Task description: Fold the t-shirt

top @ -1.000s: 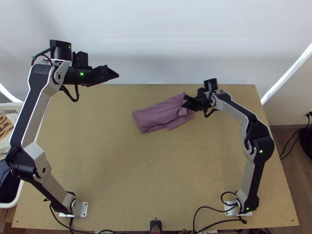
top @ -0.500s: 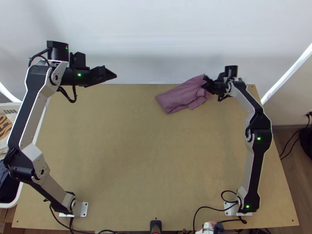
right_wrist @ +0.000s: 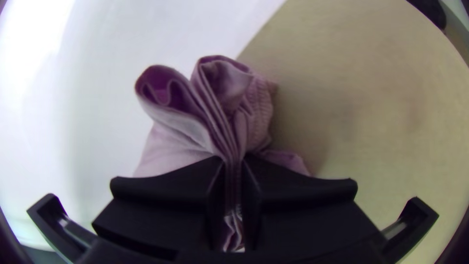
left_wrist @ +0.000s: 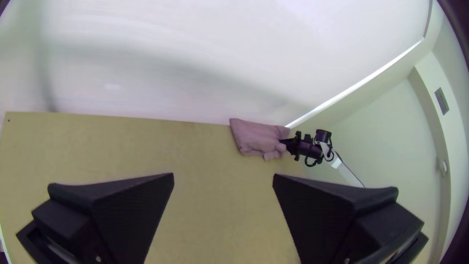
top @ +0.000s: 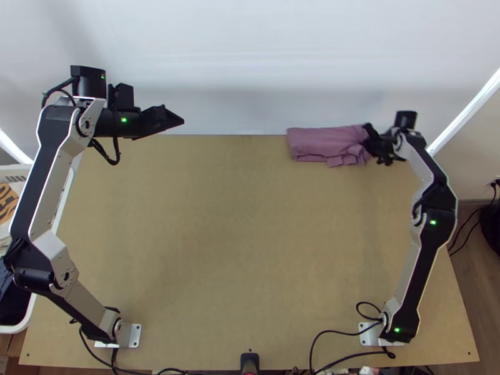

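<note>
- T-shirt (top: 325,142), mauve, one, in a folded bundle: you now find it farther right along the far edge of the desk (top: 237,250), lying nearly straight where it slanted half a second ago.
- Right end effector (top: 369,142): has moved right with it; your right wrist view gives its fingers almost together, pinching the shirt's gathered right end.
- Left end effector (top: 181,120): at the far left, barely shifted; fingers wide apart, holding nothing.
- Desk: light wood, bare across your middle.
- Room: pale wall (top: 250,62) beyond the far edge; wooden floor (top: 469,281) at your right.
- White basket (top: 17,327), left of the desk, with cloths (top: 9,206) inside.
- Black cables (top: 331,333), looped by the right arm's base.
- Right arm (top: 425,250): spans your desk's right side.
</note>
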Robot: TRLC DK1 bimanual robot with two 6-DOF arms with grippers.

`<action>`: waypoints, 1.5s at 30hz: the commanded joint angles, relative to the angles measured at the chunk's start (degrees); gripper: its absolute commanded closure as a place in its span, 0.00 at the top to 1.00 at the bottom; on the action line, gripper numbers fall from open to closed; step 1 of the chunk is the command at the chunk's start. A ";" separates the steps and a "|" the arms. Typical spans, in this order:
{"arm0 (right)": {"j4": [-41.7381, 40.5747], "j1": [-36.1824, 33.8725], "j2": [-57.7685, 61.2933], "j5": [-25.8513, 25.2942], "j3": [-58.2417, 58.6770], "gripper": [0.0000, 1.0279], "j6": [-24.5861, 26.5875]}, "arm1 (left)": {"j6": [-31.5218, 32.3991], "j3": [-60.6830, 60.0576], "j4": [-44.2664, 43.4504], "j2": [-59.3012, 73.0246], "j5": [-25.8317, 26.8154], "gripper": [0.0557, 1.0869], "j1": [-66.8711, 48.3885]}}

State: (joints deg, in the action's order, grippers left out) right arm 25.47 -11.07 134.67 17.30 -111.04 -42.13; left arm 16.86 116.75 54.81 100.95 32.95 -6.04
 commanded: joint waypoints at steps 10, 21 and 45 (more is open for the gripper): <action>-1.39 -10.29 -11.89 -2.89 15.51 0.03 4.34 | -0.34 -1.08 -0.14 -1.45 0.01 0.96 -1.52; -2.80 -12.75 -21.47 -4.38 27.99 0.03 7.68 | 0.45 -1.08 -0.75 -1.72 -0.08 0.96 -3.45; -5.44 -18.20 -42.65 -10.71 35.63 0.96 16.73 | 0.63 -0.65 -0.75 -7.43 -1.05 0.96 0.51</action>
State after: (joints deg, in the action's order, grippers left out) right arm 20.29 -27.40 98.41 7.64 -75.24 -27.99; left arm 16.93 114.72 54.35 96.29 32.60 -7.03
